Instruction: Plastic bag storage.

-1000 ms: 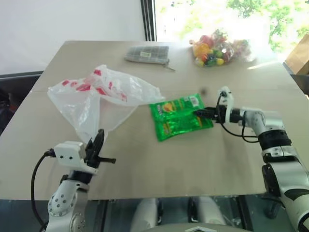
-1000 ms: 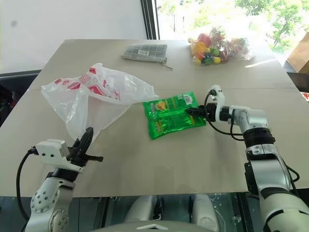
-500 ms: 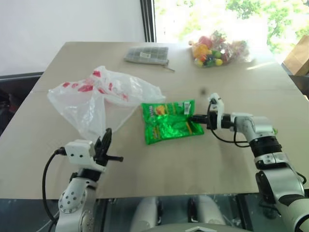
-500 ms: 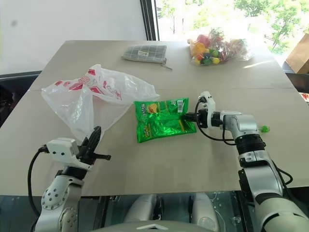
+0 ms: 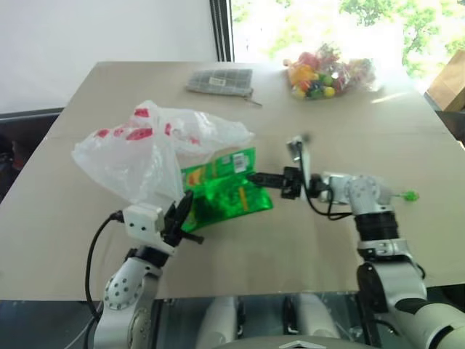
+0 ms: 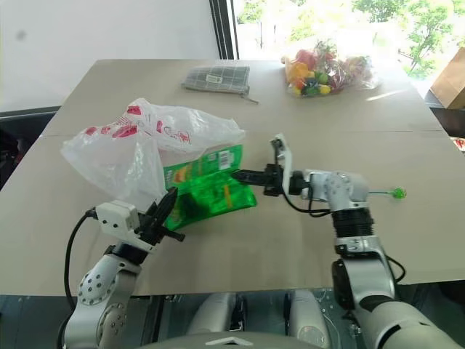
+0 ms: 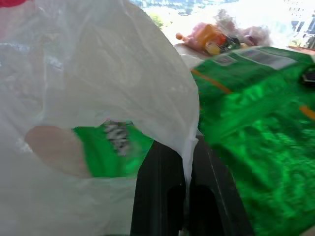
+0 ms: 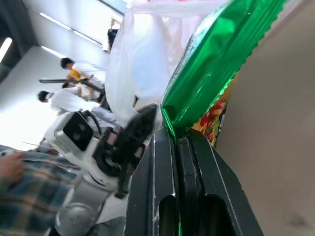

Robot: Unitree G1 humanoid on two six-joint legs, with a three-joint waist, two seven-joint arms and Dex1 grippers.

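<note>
The thin translucent white plastic bag (image 5: 145,149) with red marks is pinched at its edge by the closed left gripper (image 5: 180,218) on the table's left side. A flat shiny green snack packet (image 5: 221,196) is clamped at its right edge by the closed right gripper (image 5: 256,177), partly inside the bag's mouth.

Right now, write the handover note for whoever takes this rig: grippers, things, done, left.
Left gripper: shut on the plastic bag, holding its edge up off the table.
Right gripper: shut on the green snack packet, whose far end sits at the bag's mouth.
Done: both things gripped, packet brought to the bag.
Left: push the packet fully in, release.
Sweets bag and grey pouch untouched at the far edge.
</note>
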